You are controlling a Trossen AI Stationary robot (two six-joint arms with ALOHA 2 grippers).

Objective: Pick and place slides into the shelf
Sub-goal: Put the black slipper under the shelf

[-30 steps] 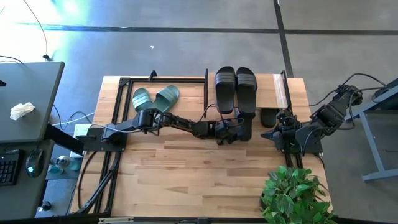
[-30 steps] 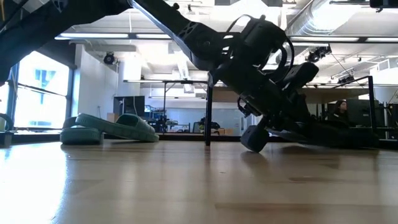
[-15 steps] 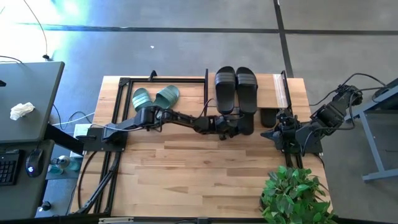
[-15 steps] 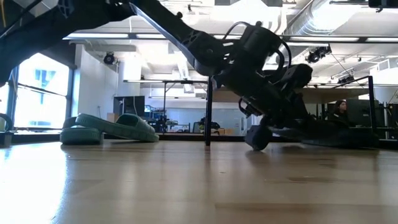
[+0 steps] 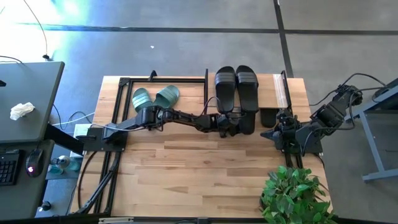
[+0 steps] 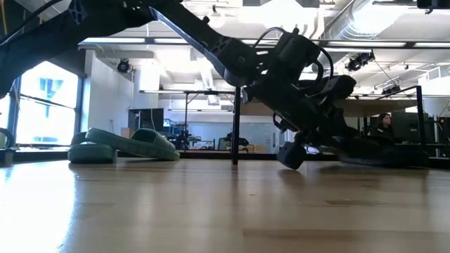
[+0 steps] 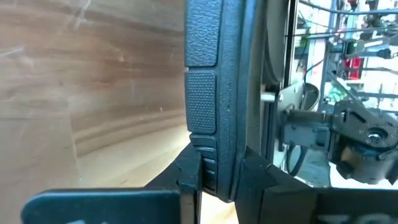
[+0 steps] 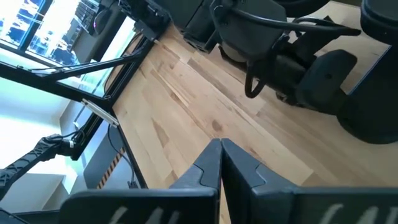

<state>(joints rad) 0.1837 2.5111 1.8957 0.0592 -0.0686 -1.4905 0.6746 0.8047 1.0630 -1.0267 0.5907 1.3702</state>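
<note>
Two black slides (image 5: 236,87) lie side by side on top of the shelf's board (image 5: 268,90), a green pair (image 5: 155,98) further left. The left gripper (image 5: 238,126) pinches a black slide's (image 7: 214,93) edge; the right gripper (image 8: 221,163) rests closed near the table's right edge.

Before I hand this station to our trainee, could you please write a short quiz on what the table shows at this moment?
1. True or false: the left claw is shut on a black slide.
2. How many sage-green slides lie on the table?
3. Choose one: the right claw, waiting at the table's right edge, is A) open, B) shut with nothing in it, C) shut on a slide.

Key: 1 true; 2 two; 3 B.
</note>
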